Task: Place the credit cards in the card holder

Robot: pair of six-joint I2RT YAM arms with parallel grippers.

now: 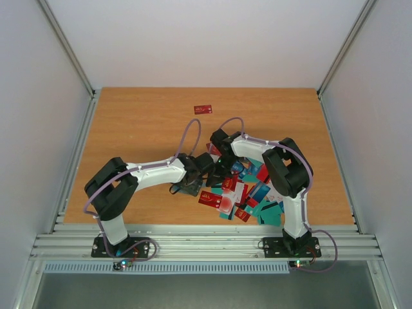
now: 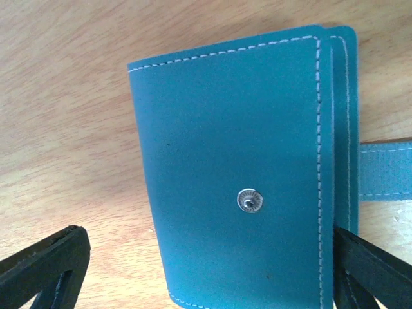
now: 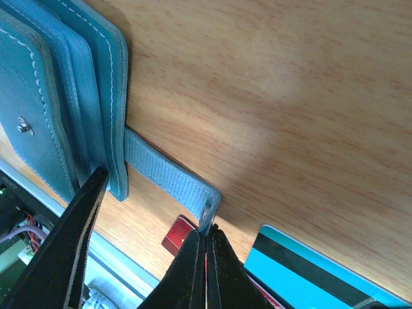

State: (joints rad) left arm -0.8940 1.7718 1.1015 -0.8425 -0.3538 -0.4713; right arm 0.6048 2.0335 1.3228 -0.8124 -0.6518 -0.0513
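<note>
The teal-blue card holder [image 2: 238, 187] lies closed on the wooden table, snap stud up; it also shows in the top view [image 1: 190, 188] and in the right wrist view [image 3: 71, 96]. My left gripper [image 2: 212, 286] is open and straddles it; one finger [image 2: 45, 270] stands clear on the left, the other finger [image 2: 370, 270] is at its right edge. My right gripper [image 3: 207, 233] is shut on the end of the holder's strap [image 3: 167, 174]. The credit cards [image 1: 248, 193] lie in a loose pile to the right of the holder.
One red card [image 1: 203, 109] lies alone at the far middle of the table. A teal card with a dark stripe [image 3: 309, 270] and a red card [image 3: 177, 235] lie just beside my right fingers. The metal rail [image 1: 206, 244] runs along the near edge.
</note>
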